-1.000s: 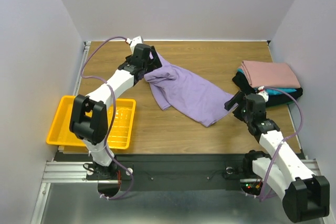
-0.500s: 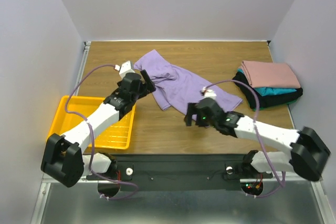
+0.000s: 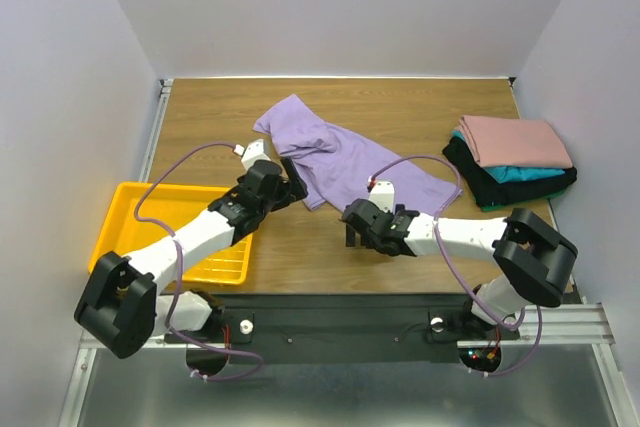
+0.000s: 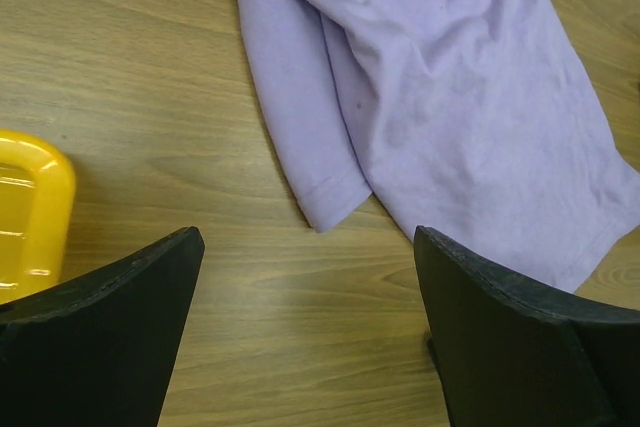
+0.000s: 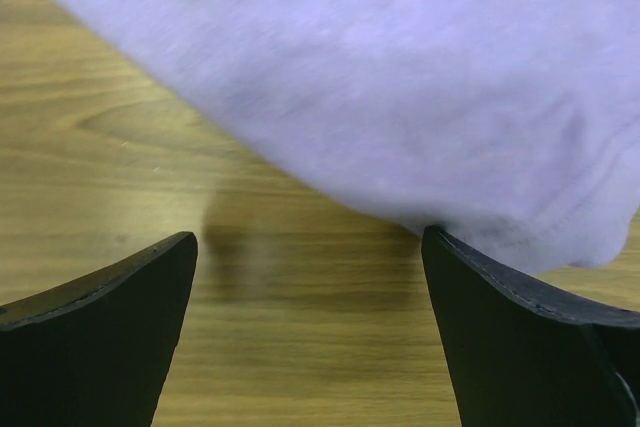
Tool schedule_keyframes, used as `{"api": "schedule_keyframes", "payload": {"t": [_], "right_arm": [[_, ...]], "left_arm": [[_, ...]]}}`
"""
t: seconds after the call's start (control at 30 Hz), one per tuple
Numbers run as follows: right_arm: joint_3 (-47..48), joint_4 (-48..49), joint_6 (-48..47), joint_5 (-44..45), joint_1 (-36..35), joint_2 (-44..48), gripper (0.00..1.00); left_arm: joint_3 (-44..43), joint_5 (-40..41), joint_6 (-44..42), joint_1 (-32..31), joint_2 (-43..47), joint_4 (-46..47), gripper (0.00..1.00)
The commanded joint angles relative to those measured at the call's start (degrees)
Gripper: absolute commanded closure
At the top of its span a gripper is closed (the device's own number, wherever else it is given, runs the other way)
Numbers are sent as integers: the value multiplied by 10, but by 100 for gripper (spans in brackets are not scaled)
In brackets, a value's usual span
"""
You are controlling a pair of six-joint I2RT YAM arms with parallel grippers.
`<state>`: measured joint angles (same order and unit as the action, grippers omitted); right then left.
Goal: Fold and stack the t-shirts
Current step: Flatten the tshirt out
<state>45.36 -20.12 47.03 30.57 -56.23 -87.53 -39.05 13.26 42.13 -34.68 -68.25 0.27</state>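
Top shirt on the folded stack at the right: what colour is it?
Dusty pink; the top shirt shows best in the top external view.

A wood-grain surface point(image 3: 400, 107) with a pale brown finish fills the middle of the top view. Three plain walls close it in: a back wall point(image 3: 340, 7), a left wall point(image 3: 60, 97) and a right wall point(image 3: 600, 47), all matte pale grey-lilac. A silver aluminium rail point(image 3: 120, 327) runs along the near edge, with a dull grey metal sheet point(image 3: 330, 392) below it. The light is even and soft, and shadows are faint.
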Motion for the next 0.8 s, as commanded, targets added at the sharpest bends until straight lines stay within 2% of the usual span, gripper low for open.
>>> {"api": "schedule_keyframes", "payload": {"t": [0.0, 0.17, 0.27, 0.3, 0.4, 0.43, 0.53, 0.57, 0.6, 0.77], "right_arm": [[13, -28, 32, 93, 12, 10, 0], [10, -30, 37, 95, 53, -1, 0], [12, -29, 37, 105, 75, -14, 1], [17, -28, 34, 104, 80, -19, 2], [21, -29, 31, 93, 86, -36, 7], [22, -29, 30, 89, 87, -40, 9], [18, -29, 33, 88, 86, -45, 19], [15, -29, 34, 90, 87, -44, 32], [13, -29, 36, 91, 86, -41, 36], [10, -29, 32, 92, 87, -29, 43]], "left_arm": [[-1, -13, 9, -17, -35, 33, 2], [-14, -24, 9, -23, -96, 39, 6], [-19, -30, 9, -25, -120, 49, 12], [-24, -34, 9, -26, -137, 51, 17], [-34, -42, 5, -28, -170, 54, 27], [-35, -42, 5, -29, -177, 54, 27], [-42, -44, 5, -29, -208, 57, 34], [-46, -46, 5, -30, -224, 57, 36], [-49, -47, 5, -31, -230, 57, 39], [-67, -45, 7, -34, -267, 61, 39]]}}
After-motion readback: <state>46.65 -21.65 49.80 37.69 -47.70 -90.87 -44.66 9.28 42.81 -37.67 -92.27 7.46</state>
